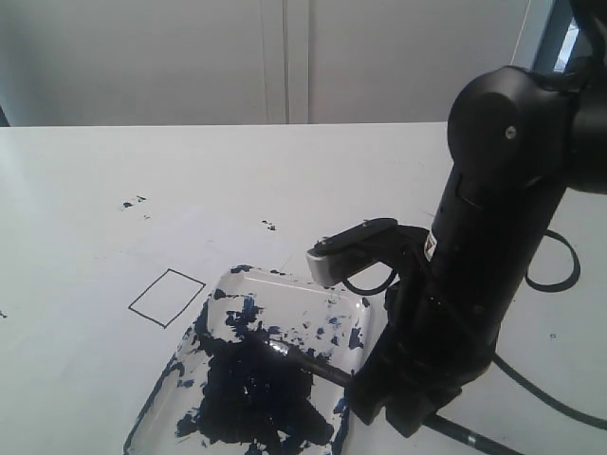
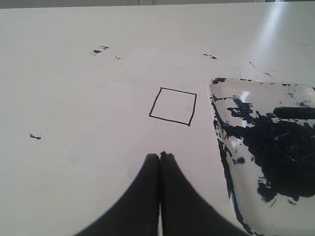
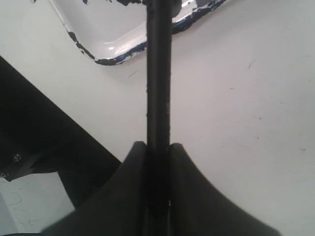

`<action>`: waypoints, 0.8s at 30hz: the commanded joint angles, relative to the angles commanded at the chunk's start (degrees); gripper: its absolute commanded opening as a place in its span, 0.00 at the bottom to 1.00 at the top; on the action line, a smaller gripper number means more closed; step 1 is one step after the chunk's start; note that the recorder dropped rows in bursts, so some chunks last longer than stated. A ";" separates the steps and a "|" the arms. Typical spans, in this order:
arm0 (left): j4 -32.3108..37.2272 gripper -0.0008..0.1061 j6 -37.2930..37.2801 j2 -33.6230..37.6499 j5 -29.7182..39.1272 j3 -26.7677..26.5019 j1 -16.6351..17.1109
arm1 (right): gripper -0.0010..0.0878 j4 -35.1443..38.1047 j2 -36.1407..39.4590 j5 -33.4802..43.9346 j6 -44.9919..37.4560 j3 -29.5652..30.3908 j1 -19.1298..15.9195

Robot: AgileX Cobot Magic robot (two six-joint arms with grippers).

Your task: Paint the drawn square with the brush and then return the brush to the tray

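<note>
Right hand [image 3: 158, 146]: clenched on the brush [image 3: 158, 73], pinching the handle around its middle; it sits just outside the tray's [image 1: 285, 280] right-hand rim as the exterior view shows it.
Brush: a thin black stick running from that hand across the tray's rim, its tip down in the dark paint blotch [image 1: 251, 384] inside the tray.
Left hand [image 2: 160, 155]: pressed shut on nothing, over bare bench [image 1: 95, 190] on the square's side of the tray, apart from it.
Drawn square [image 1: 167, 298]: blank, outline only, just beside the tray's far-left corner without touching it; the whole tray lies between it and the right hand.
Step in hand: probably loading the tip with paint, since nothing is painted.
Doing it well: lift the tip clear of the tray's rim before carrying it across, keep the pinch firm so the thin handle cannot swivel, and bring the tip down inside the outline.
Risk: an overloaded tip could drip onto the bench beyond the tray's left rim.
</note>
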 joint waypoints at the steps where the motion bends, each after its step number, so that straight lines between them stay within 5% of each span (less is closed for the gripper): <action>1: 0.00 0.01 0.00 0.00 0.00 0.00 0.00 | 0.01 0.00 0.09 0.00 0.00 0.00 0.00; 24: 1.41 0.01 0.24 0.00 0.00 0.00 0.00 | 0.01 -0.26 5.19 -3.35 -0.38 0.09 0.00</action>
